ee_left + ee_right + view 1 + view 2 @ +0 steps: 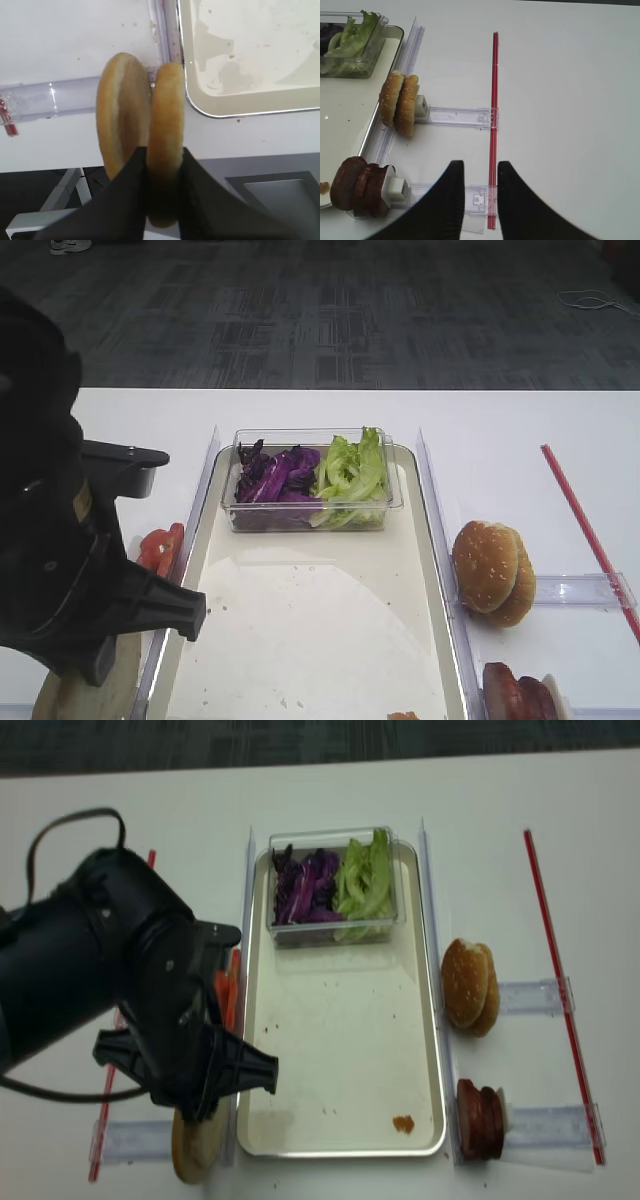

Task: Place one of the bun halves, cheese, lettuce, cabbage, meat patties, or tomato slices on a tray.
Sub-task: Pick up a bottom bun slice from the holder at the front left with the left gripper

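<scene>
Two bun halves stand on edge in a clear rail just left of the tray's (240,102) near corner. My left gripper (164,156) is shut on the right-hand bun half (166,115); the other bun half (122,110) leans beside it. From above, my left arm hides most of the bun halves (195,1148). Tomato slices (160,548) lie left of the tray (320,630). Cabbage (278,478) and lettuce (350,472) fill a clear tub on the tray's far end. Meat patties (360,187) stand right of the tray. My right gripper (479,172) hangs open over the table. Cheese is out of view.
Two domed sesame bun tops (493,572) stand on edge in a clear rail (457,116) right of the tray. A red rod (494,125) runs along the right side, under my right gripper. A small orange scrap (403,1124) lies on the tray's near end.
</scene>
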Tool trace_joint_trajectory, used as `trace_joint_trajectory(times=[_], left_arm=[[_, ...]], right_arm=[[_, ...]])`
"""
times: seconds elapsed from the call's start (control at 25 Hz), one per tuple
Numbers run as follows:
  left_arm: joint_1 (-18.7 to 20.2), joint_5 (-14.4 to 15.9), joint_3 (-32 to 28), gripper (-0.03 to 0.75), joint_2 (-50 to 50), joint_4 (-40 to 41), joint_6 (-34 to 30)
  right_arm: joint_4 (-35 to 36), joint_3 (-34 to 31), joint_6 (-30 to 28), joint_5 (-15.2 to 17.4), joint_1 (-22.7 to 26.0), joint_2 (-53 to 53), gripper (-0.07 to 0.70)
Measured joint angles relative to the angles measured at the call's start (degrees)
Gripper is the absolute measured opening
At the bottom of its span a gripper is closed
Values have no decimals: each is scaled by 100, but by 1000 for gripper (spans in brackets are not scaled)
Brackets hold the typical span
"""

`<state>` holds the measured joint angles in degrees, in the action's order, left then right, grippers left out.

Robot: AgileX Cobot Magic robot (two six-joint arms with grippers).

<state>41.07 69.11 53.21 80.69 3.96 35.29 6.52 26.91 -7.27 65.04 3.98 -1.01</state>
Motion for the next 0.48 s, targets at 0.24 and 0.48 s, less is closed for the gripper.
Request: trace_joint_trajectory(times=[0.24,0.48], left_arm=[[0,13,0,108,-73,0,-184],[0,13,0,107,-73,0,-133]], right_arm=[[0,0,0,0,0,0,201],[0,0,0,0,0,0,201]])
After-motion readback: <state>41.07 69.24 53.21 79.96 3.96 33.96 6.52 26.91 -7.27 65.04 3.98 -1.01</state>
